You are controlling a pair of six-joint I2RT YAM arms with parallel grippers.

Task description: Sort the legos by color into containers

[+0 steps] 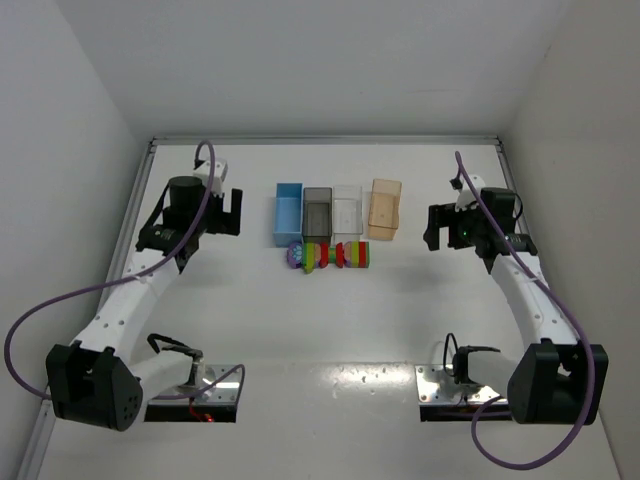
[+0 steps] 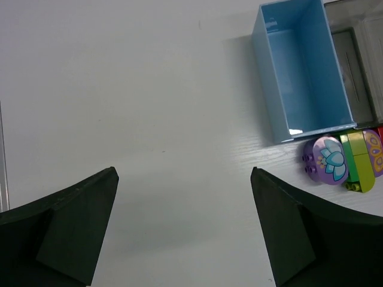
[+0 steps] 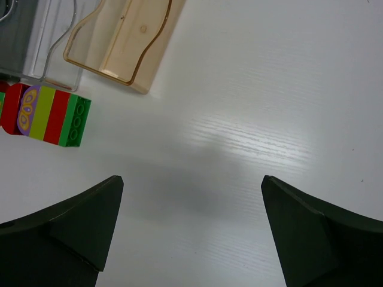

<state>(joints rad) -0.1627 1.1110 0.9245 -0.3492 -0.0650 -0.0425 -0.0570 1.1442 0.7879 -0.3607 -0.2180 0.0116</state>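
Note:
Four bins stand in a row at the table's middle: blue (image 1: pixel 288 213), dark grey (image 1: pixel 317 211), clear (image 1: pixel 347 209) and pale orange (image 1: pixel 384 208). Just in front of them lies a row of joined legos (image 1: pixel 329 255) in purple, green, lime-yellow and red. The left wrist view shows the empty blue bin (image 2: pixel 302 72) and the purple end brick (image 2: pixel 326 159). The right wrist view shows the orange bin (image 3: pixel 119 42) and the red-and-green stack end (image 3: pixel 51 113). My left gripper (image 1: pixel 228 212) is open and empty, left of the bins. My right gripper (image 1: pixel 436 228) is open and empty, right of them.
Bare white table lies under both grippers (image 2: pixel 182 173) (image 3: pixel 191 179). White walls enclose the table at left, back and right. A metal rail (image 1: pixel 135 215) runs along the table's left edge. The arm bases (image 1: pixel 190 385) (image 1: pixel 460 385) sit at the near edge.

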